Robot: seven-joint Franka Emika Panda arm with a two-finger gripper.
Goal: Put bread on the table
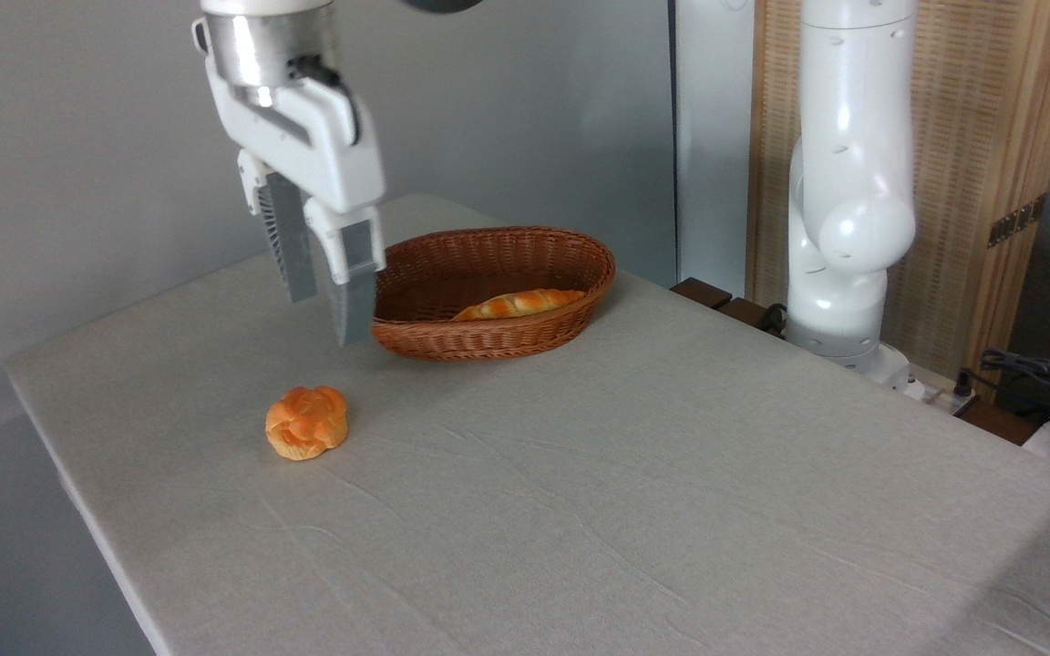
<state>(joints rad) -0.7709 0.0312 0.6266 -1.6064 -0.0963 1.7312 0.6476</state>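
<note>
1. Fixed camera, step in hand: the bread [306, 422] sits on the tabletop [634, 474], in front of the wicker basket [488, 290] and to its left, clear of the rim. By my reading the placing is done and the loaf in the basket comes next.
2. Same view, next move: it calls for carrying the open hand over the basket and down toward the long striped loaf [518, 303] that lies inside.
3. Same view, the hand [324, 314]: it hangs above the tabletop at the basket's left end, fingers spread with a plain gap between them, holding nothing. The bread lies below it, nearer the camera and well apart.
</note>
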